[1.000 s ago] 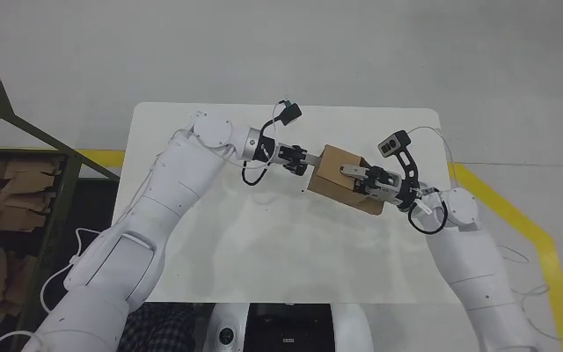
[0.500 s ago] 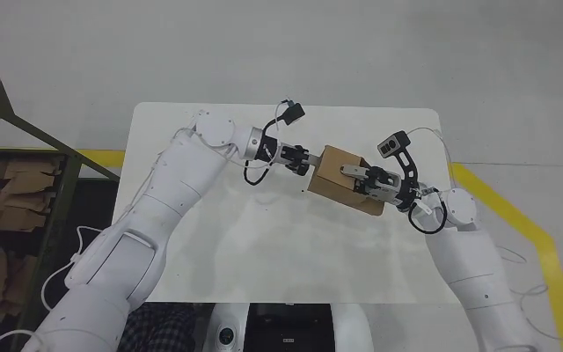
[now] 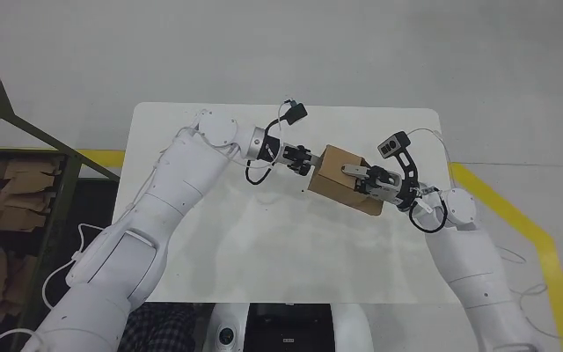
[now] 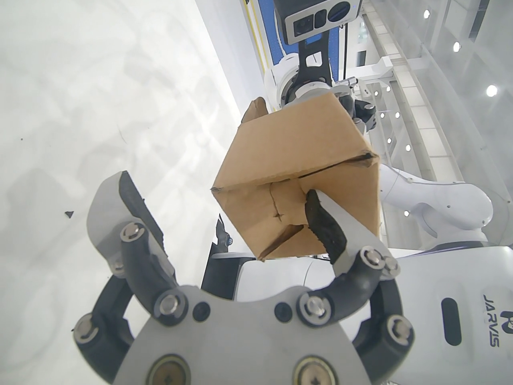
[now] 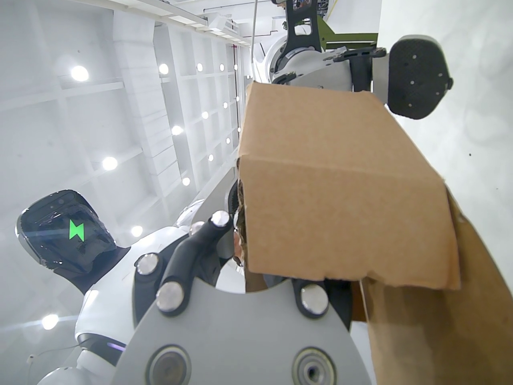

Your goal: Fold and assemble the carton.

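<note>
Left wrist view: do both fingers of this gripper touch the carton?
No: one finger presses against the closed end of the carton, while the other finger stands well apart from it.

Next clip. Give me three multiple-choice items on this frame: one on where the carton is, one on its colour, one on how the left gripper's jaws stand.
1. Where is the carton?
A. Lying on a shelf.
B. Between the left gripper and right gripper, over the table.
C. On the floor.

2. What colour is the carton?
A. White.
B. Blue.
C. Brown.

3. How do the left gripper's jaws stand?
A. Open, one finger against the carton's end.
B. Shut on a flap.
C. Shut on nothing.

Answers: B, the top view shows it between both arms' ends; C, plain brown cardboard in every view; A, the left wrist view shows a wide gap, one finger touching the end face.
</note>
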Controlling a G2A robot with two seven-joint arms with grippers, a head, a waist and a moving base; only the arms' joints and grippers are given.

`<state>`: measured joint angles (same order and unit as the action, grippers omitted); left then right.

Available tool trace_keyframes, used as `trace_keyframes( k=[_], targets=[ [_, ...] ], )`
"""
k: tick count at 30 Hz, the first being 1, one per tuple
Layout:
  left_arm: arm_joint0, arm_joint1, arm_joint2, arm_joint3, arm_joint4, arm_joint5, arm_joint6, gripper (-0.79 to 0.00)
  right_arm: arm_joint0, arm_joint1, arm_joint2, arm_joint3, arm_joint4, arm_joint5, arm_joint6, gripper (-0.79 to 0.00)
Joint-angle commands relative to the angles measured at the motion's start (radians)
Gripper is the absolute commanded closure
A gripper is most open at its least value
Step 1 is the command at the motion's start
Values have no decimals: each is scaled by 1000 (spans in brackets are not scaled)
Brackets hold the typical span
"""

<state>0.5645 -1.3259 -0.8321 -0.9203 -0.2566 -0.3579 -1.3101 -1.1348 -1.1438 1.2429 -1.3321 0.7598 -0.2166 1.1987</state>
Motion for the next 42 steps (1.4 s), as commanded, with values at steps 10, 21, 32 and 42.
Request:
trace_keyframes(
  k=[10, 21, 32, 42],
  targets=[
    [25, 12, -17, 1, 9, 6, 1, -785, 14, -1, -4, 31, -9, -2, 23, 0],
    [44, 21, -27, -4, 16, 20, -8, -785, 42, -5, -25, 80, -7, -13, 77, 0],
    [49, 21, -14, -18, 28, 38, -15, -785, 49, -8, -28, 89, 13, -15, 83, 0],
    [45, 16, 0, -22, 27, 44, -9, -785, 44, -8, -23, 78, 20, -12, 84, 0]
  ],
)
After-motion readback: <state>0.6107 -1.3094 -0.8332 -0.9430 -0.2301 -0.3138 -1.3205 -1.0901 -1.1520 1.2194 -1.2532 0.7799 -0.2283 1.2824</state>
